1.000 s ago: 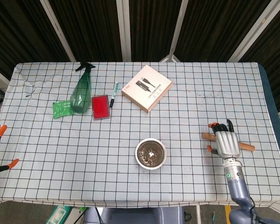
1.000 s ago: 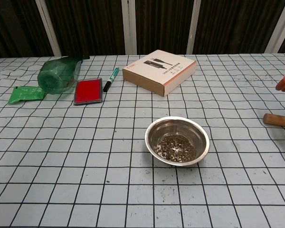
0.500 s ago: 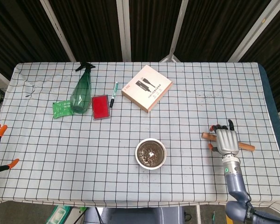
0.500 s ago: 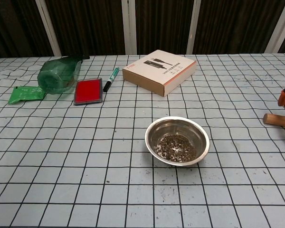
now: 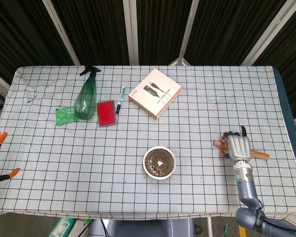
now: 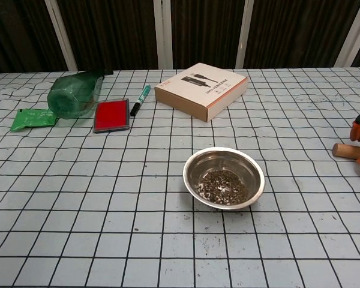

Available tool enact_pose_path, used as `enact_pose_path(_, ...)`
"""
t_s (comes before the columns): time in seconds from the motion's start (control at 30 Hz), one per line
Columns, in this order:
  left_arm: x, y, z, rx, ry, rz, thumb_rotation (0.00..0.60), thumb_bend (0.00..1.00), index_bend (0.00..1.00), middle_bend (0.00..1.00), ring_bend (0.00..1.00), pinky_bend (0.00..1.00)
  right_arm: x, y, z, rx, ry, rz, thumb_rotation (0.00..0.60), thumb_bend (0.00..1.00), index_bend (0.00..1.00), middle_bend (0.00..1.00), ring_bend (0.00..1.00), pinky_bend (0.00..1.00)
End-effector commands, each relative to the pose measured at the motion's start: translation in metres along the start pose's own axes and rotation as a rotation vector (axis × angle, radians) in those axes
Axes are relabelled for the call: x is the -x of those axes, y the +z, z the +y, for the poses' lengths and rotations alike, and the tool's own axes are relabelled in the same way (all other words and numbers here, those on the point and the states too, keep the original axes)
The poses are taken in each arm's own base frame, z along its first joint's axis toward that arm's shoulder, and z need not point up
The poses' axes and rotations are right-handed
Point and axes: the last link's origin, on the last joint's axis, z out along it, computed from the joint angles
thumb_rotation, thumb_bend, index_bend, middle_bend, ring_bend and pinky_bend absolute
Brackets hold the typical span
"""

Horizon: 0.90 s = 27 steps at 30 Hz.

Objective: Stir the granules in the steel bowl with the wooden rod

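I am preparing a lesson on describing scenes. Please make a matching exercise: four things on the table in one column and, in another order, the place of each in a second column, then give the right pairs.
Things:
1. steel bowl
2. wooden rod
3. green spray bottle
4. cardboard box

Places:
A. lying on its side at the far left, beside the red case
B. under the right hand, near the right edge
C. far side, about the middle
D. near side, about the middle, holding granules

Pairs: 1-D, 2-B, 3-A, 4-C
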Motion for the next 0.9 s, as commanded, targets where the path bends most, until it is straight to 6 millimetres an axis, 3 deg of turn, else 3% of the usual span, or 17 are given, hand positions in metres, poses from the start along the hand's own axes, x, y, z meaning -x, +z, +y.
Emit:
enact_pose_path(0.03, 0.0001, 0.0002, 0.0000, -0.001, -0.001, -0.001, 0.600, 0.02, 0.00, 0.00, 0.00, 0.00, 0.0017, 0.0021, -0.0004, 0.002, 0.003, -0.008, 0.600, 0.32, 0.44, 0.40, 0.35, 0.00)
enact_pose_path(0.43, -0.0004, 0.0004, -0.0002, 0.001, -0.001, 0.000, 0.600, 0.02, 0.00, 0.00, 0.00, 0.00, 0.0070, 0.0033, 0.0003, 0.003, -0.020, -0.021, 0.600, 0.46, 0.54, 0.46, 0.42, 0.00)
enact_pose_path(0.83, -0.0001, 0.0001, -0.0002, -0.002, -0.003, -0.002, 0.600, 0.02, 0.00, 0.00, 0.00, 0.00, 0.0112, 0.0004, 0.0018, -0.005, -0.051, -0.043, 0.600, 0.46, 0.55, 0.47, 0.42, 0.00)
enact_pose_path(0.9, -0.0003, 0.0003, -0.0002, -0.002, -0.002, -0.002, 0.600, 0.02, 0.00, 0.00, 0.00, 0.00, 0.0110, 0.0004, 0.0020, -0.006, -0.054, -0.041, 0.600, 0.47, 0.57, 0.49, 0.48, 0.00)
